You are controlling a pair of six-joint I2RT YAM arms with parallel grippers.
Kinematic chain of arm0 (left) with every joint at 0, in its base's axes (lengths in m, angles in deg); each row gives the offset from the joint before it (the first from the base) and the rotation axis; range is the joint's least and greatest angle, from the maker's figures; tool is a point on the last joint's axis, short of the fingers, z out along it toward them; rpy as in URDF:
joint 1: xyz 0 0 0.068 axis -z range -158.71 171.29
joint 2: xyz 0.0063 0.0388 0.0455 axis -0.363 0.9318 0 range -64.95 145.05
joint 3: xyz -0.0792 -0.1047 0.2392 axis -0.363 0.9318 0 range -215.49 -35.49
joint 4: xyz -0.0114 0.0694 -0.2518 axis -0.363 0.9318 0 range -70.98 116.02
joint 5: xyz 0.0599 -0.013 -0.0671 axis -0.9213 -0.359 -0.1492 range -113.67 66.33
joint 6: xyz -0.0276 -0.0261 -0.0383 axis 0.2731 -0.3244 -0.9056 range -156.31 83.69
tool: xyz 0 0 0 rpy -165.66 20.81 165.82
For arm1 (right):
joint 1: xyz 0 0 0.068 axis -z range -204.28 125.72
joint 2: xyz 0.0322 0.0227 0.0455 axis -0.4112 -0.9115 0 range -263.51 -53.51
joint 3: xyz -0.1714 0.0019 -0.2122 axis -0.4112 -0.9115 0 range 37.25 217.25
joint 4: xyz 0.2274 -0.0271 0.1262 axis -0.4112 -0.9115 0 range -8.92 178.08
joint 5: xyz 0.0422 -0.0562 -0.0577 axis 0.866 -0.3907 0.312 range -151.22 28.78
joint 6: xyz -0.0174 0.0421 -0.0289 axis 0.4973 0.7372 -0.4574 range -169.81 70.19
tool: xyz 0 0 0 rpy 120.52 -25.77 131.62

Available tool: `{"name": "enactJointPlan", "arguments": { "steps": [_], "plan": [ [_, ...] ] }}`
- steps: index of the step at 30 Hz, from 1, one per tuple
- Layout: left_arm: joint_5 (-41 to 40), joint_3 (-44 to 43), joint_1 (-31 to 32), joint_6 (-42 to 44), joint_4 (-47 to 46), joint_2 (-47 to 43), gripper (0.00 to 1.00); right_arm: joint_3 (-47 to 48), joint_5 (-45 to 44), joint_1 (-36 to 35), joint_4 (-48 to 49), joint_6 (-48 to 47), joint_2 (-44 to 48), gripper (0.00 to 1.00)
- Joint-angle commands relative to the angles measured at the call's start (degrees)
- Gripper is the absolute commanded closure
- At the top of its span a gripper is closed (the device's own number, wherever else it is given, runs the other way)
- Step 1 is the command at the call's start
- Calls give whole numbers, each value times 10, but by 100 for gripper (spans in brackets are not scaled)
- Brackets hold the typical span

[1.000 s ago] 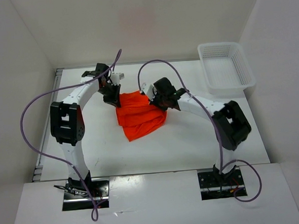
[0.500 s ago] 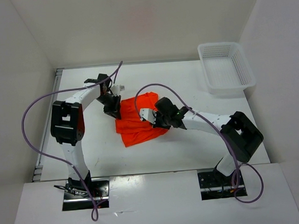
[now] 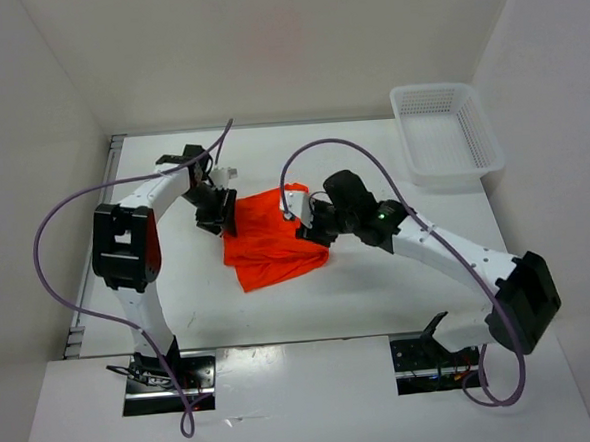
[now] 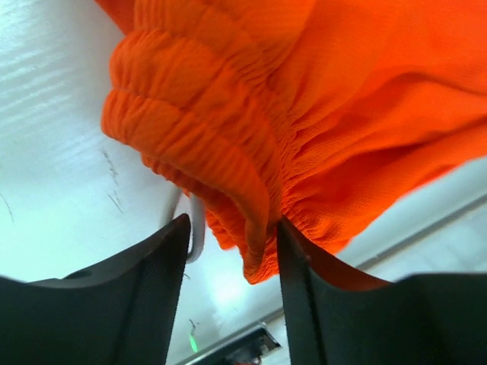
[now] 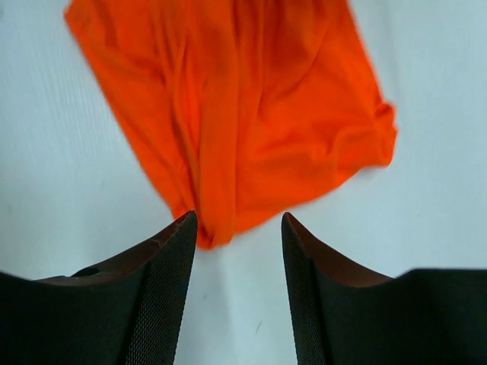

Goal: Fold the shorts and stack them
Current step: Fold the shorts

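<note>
The bright orange shorts (image 3: 271,239) lie folded over on the white table, between the two arms. My left gripper (image 3: 218,215) is at their left edge. In the left wrist view its jaws stand apart, with the gathered waistband (image 4: 228,175) hanging loose between them against the right finger (image 4: 304,304). A white drawstring (image 4: 196,228) loops beside it. My right gripper (image 3: 307,227) hovers at the shorts' right edge. Its jaws are apart too, and a corner of the shorts (image 5: 228,122) lies on the table just beyond the fingertips (image 5: 171,258).
A white plastic basket (image 3: 446,137) stands at the back right of the table. White walls enclose the table on the left, back and right. Purple cables arc above both arms.
Both grippers have opened and let go of the shorts, which now lie on the table. The right arm swung its elbow out to the right and rose higher.
</note>
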Motion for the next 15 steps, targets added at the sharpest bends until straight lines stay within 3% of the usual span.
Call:
{"name": "enactJointPlan", "arguments": {
  "steps": [1, 7, 9, 15],
  "plan": [
    [51, -46, -8, 12, 49, -46, 42, 49, 51, -4, 89, 90, -72, 46],
    [86, -96, -13, 12, 36, -60, 30, 114, 8, -14, 199, 165, -231, 62],
    [47, -101, -13, 12, 4, -54, 29, 137, -7, -20, 218, 173, -263, 67],
    [7, -94, -13, 12, -12, -11, 30, 138, -1, -35, 225, 162, -312, 68]
  ]
}}
